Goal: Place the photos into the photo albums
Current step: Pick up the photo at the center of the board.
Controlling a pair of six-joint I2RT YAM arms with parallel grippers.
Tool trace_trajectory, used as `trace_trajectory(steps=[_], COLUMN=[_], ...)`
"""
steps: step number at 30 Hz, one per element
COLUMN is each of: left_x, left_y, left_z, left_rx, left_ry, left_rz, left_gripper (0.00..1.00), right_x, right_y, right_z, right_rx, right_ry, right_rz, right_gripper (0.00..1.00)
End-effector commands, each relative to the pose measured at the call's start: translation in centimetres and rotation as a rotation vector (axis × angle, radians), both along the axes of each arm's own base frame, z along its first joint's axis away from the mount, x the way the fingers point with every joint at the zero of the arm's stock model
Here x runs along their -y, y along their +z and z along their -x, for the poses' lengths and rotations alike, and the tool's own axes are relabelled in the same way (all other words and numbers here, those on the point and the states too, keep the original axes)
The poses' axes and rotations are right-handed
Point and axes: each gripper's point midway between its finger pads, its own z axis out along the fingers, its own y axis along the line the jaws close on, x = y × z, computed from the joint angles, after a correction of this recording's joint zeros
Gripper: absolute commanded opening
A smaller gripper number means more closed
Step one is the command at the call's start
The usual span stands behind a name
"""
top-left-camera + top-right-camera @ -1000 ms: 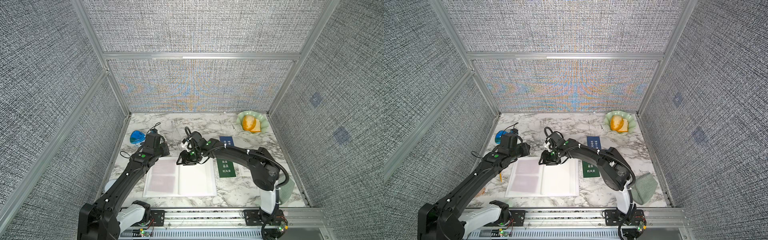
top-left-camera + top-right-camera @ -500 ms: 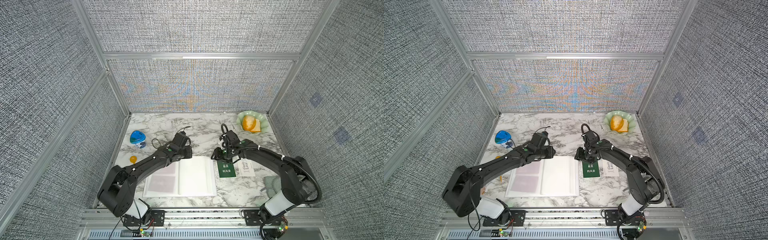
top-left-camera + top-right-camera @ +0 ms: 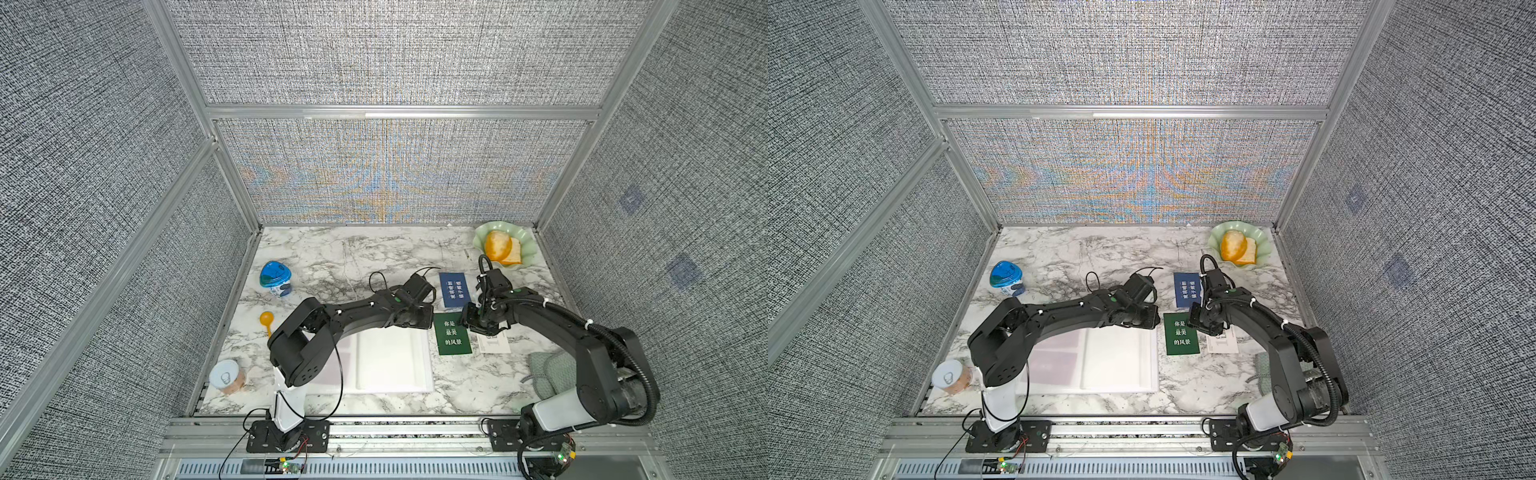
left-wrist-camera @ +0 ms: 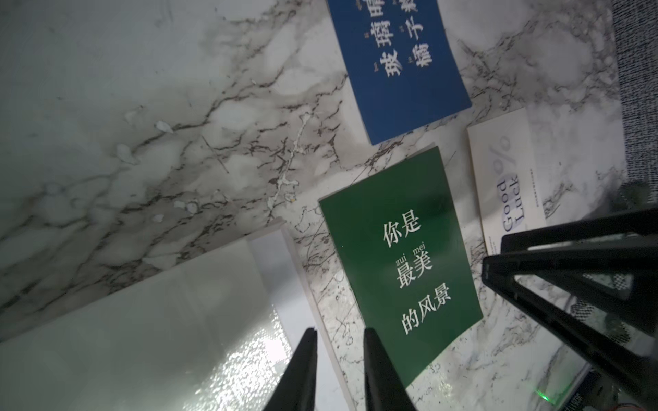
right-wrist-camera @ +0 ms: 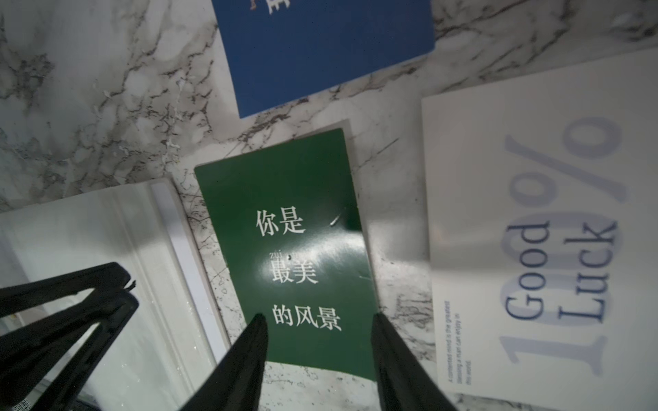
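**Left gripper (image 4: 340,332) swings across to green card (image 4: 398,263)**

Having crossed the open album (image 3: 390,361), its fingers (image 4: 306,363), narrowly parted and empty, straddle the gap between album edge and card. Right gripper (image 5: 319,316) fingers (image 5: 245,356), half spread and empty, span the card's near short end. The card's long axis runs straight away from them, lettering upright from their side.
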Motion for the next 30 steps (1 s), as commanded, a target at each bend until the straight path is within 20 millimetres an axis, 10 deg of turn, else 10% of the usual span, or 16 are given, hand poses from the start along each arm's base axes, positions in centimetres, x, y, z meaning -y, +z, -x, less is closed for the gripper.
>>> trace_trajectory(steps=[1, 30], left_x=[1.1, 0.9], left_y=[-0.4, -4.7], left_z=[0.9, 1.9], left_rx=[-0.031, -0.115], left_ry=[-0.033, -0.045], left_rz=[0.000, -0.122], left_gripper=[0.23, 0.19], right_x=[0.8, -1.6], right_y=[-0.9, -2.9], right_z=[0.4, 0.3], right_rx=[-0.015, -0.052], right_ry=[0.009, 0.080], right_rz=[0.040, 0.050], right_gripper=[0.51, 0.50])
